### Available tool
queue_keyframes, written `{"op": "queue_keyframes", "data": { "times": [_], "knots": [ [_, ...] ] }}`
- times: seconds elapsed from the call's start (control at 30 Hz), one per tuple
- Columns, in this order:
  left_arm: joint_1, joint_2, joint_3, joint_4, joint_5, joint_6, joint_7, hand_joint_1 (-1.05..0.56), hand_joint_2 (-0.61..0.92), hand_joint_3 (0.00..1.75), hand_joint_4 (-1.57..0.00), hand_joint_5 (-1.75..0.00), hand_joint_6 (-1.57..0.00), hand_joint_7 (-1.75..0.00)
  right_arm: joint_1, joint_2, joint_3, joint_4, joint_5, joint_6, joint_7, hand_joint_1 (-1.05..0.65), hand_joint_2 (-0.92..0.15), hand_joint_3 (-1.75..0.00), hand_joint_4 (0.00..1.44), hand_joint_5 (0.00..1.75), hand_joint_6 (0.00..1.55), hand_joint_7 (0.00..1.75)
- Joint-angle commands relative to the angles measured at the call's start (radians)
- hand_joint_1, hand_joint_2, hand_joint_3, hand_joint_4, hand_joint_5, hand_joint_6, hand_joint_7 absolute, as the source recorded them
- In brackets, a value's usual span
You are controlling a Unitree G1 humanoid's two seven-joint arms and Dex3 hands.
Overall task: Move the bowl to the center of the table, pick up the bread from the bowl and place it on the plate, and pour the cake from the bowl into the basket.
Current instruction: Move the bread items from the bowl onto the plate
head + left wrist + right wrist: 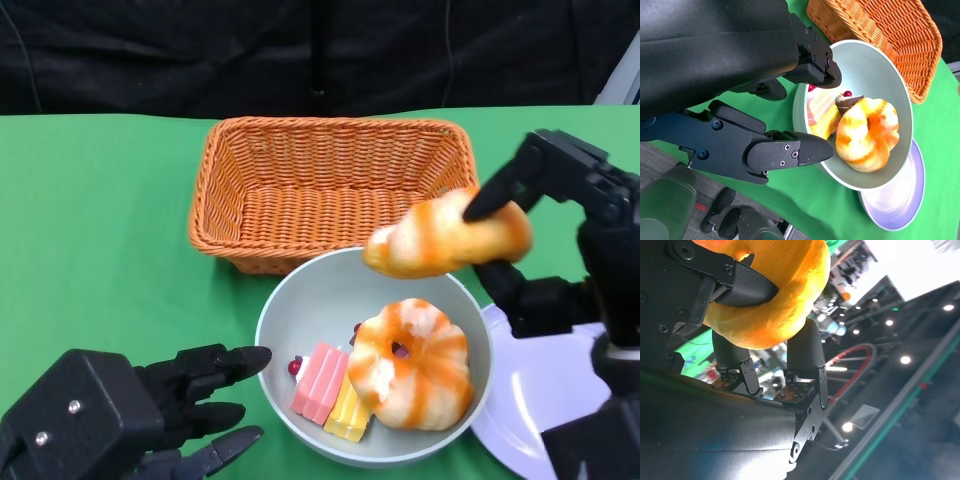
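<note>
A pale grey bowl point(310, 320) stands on the green table in front of the wicker basket point(330, 185). In it lie a glazed ring-shaped bread point(412, 365) and a pink and yellow cake slice point(330, 392) with red berries. My right hand point(560, 230) holds a second glazed bread point(447, 235) in the air above the bowl's far rim; the right wrist view shows the fingers point(747, 285) clamped around that bread point(775, 300). My left hand point(190, 400) is open, fingers apart, just left of the bowl point(875, 75). A light purple plate point(545, 385) lies right of the bowl.
The basket point(885, 35) is empty and touches the bowl's far side. The plate point(895, 200) lies partly under the bowl's right edge. Green cloth stretches to the left of the basket and bowl. A dark backdrop closes the far side.
</note>
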Motion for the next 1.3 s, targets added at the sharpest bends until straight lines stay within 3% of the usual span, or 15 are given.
{"op": "queue_keyframes", "data": {
  "times": [0.03, 0.33, 0.5, 0.8, 0.83, 0.93, 0.97, 1.03, 1.07, 1.13, 1.17, 1.23, 1.3],
  "knots": [
    [-0.003, 0.005, 0.009, 0.006, 0.001, -0.002, -0.009, -0.54, 0.92, 0.44, -0.33, -0.36, -0.38, -0.05, 0.049, -0.053, -0.073, -0.028, 0.02, -0.019, 0.02, -0.02, -0.08, -1.75, 1.05, 1.75, 0.91, 1.54],
    [-0.009, 0.007, 0.014, 0.023, 0.005, -0.021, -0.013, -0.54, 0.92, 0.43, -0.32, -0.36, -0.38, -0.04, 0.136, -0.104, -0.169, -0.036, -0.032, 0.003, 0.043, -0.01, -0.04, -1.75, 1.07, 1.75, 0.92, 1.56],
    [-0.001, 0.001, 0.02, 0.023, 0.003, -0.019, -0.006, -0.54, 0.92, 0.43, -0.33, -0.37, -0.39, -0.04, 0.153, -0.131, -0.198, 0.017, -0.159, 0.013, -0.022, -0.01, -0.01, -1.75, 1.06, 1.75, 0.93, 1.57],
    [0.008, 0.003, 0.021, 0.02, 0.007, -0.029, -0.01, -0.54, 0.92, 0.43, -0.32, -0.39, -0.39, -0.03, 0.124, -0.214, -0.156, 0.166, -0.389, 0.051, -0.161, -0.03, -0.04, -1.6, 1.06, 1.75, 0.89, 1.65],
    [0.008, 0.002, 0.021, 0.02, 0.007, -0.028, -0.009, -0.54, 0.92, 0.43, -0.32, -0.39, -0.4, -0.03, 0.121, -0.223, -0.147, 0.181, -0.401, 0.053, -0.17, -0.03, -0.05, -1.56, 1.05, 1.74, 0.95, 1.52],
    [0.011, 0.004, 0.016, 0.017, 0.013, -0.026, -0.007, -0.54, 0.92, 0.43, -0.32, -0.4, -0.4, -0.03, 0.115, -0.245, -0.119, 0.222, -0.429, 0.078, -0.172, -0.04, -0.09, -1.46, 1.03, 1.72, 0.99, 1.42],
    [0.014, 0.005, 0.017, 0.016, 0.013, -0.03, -0.009, -0.54, 0.92, 0.43, -0.32, -0.4, -0.4, -0.03, 0.122, -0.251, -0.107, 0.217, -0.424, 0.108, -0.112, -0.05, -0.12, -1.4, 1.02, 1.66, 0.97, 1.35],
    [0.017, 0.006, 0.019, 0.015, 0.012, -0.036, -0.012, -0.54, 0.92, 0.43, -0.32, -0.4, -0.4, -0.03, 0.132, -0.259, -0.09, 0.201, -0.412, 0.149, -0.035, -0.08, -0.28, -1.12, 1.01, 1.4, 1.04, 0.93],
    [0.018, 0.009, 0.019, 0.013, 0.015, -0.038, -0.012, -0.54, 0.92, 0.43, -0.32, -0.4, -0.4, -0.03, 0.14, -0.267, -0.081, 0.176, -0.401, 0.185, 0.049, -0.1, -0.31, -1.03, 0.94, 1.3, 0.99, 0.77],
    [0.02, 0.011, 0.019, 0.011, 0.018, -0.039, -0.011, -0.55, 0.92, 0.43, -0.32, -0.41, -0.4, -0.03, 0.153, -0.283, -0.063, 0.127, -0.371, 0.251, 0.204, -0.16, -0.46, -0.73, 0.8, 0.82, 0.84, 0.39],
    [0.021, 0.011, 0.019, 0.011, 0.018, -0.04, -0.011, -0.55, 0.92, 0.43, -0.32, -0.41, -0.41, -0.03, 0.162, -0.289, -0.055, 0.091, -0.348, 0.299, 0.312, -0.25, -0.61, -0.47, 0.62, 0.55, 0.67, 0.18],
    [0.022, 0.011, 0.02, 0.013, 0.016, -0.043, -0.013, -0.56, 0.92, 0.43, -0.32, -0.41, -0.41, -0.03, 0.172, -0.294, -0.048, 0.046, -0.323, 0.357, 0.428, -0.41, -0.8, -0.16, 0.4, 0.36, 0.46, 0.05],
    [0.022, 0.012, 0.021, 0.016, 0.015, -0.045, -0.015, -0.56, 0.92, 0.43, -0.32, -0.41, -0.41, -0.03, 0.186, -0.307, -0.041, -0.034, -0.286, 0.433, 0.576, -0.53, -0.86, -0.06, 0.23, 0.27, 0.31, 0.01]
  ]
}}
